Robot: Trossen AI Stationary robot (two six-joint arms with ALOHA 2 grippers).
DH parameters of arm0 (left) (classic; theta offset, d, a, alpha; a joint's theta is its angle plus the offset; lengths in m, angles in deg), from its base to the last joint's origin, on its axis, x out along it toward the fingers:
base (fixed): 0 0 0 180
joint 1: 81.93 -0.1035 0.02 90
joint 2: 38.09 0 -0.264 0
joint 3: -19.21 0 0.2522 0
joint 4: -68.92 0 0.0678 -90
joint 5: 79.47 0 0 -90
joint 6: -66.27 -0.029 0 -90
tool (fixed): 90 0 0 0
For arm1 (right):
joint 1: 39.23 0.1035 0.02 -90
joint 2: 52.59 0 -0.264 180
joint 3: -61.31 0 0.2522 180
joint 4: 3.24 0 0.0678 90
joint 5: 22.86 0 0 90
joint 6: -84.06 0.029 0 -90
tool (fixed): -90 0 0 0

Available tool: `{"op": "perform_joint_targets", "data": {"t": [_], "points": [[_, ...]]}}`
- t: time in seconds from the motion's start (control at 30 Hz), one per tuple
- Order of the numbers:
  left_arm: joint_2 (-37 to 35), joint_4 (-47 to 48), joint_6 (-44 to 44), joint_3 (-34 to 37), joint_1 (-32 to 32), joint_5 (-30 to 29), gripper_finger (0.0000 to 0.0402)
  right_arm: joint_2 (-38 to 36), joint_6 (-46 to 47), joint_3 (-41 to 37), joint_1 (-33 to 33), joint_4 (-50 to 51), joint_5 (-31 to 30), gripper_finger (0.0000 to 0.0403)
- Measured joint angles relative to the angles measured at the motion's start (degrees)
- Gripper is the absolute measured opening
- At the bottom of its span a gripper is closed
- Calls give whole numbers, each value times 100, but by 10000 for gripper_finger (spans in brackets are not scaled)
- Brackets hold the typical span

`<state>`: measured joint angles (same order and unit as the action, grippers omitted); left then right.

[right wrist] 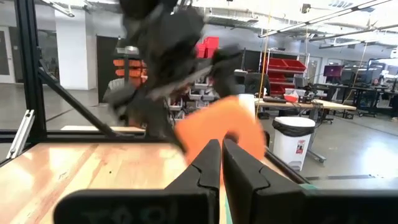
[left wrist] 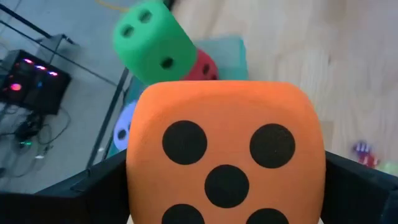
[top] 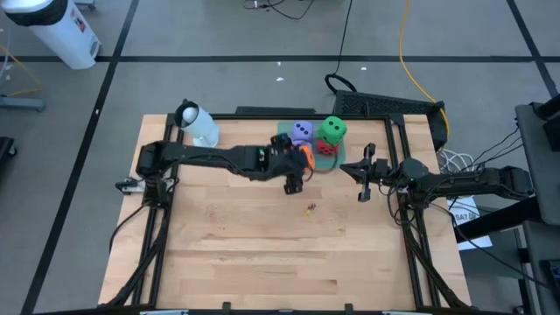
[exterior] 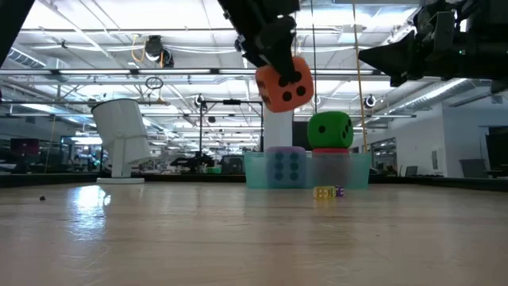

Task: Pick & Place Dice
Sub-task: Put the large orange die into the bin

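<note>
Table [top: 262,254] of pale wood carries everything here. At its far left corner stands a white jug [top: 199,125], well apart from the work. Moving right, the left gripper [top: 296,171] hangs in the air just beside the tray, its fingers spread wide and pinching the orange die [exterior: 284,83] by two opposite faces, well clear of the wood in the low view. The left wrist view shows a five-pip face filling the space between the dark fingers. Just beyond sits the teal tray [exterior: 353,171], holding a purple die [top: 302,132] and a red die [top: 327,149], with the green die [top: 332,129] stacked on top of the red one. A tiny speck of something colourful [top: 311,208] lies on the bare wood nearer the front. Farther right, the right gripper [top: 364,179] waits over the table with its fingers pressed together, empty.

The dice look like soft foam: light, squashy and not fragile, so flat opposite faces are probably the best place to grip, and a hard squeeze would likely dent them. The green one looks perched and could topple if bumped.

A fifth large die is not visible; the tray's wall blurs what lies inside it
</note>
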<state>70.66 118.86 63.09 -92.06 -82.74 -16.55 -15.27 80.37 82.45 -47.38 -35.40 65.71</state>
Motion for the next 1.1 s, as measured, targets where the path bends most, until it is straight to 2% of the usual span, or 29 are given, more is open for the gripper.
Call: {"op": "perform_joint_targets", "data": {"t": [0.07, 0.2, 0.27, 0.47, 0.93, 1.1], "points": [[-56, -108, 43, -6, -171, 218, 399, -2, 0, 0, 1, 14, 0, 6], [-61, -25, 247, -6, -624, 1192, 399, -2, 0, 0, -1, 50, -2, 6], [-61, 47, 398, -6, -837, 1468, 399, -2, 0, 0, -1, 55, -2, 6], [-63, 195, 539, -6, -1236, 1543, 399, 0, 0, 0, -1, 29, -2, 6], [342, 37, 962, -72, -1554, 2015, 399, 0, 0, 0, 0, -51, -1, 6], [349, 48, 957, -261, -1625, 2468, 400, 0, 0, 0, -1, -56, -2, 6]]}}
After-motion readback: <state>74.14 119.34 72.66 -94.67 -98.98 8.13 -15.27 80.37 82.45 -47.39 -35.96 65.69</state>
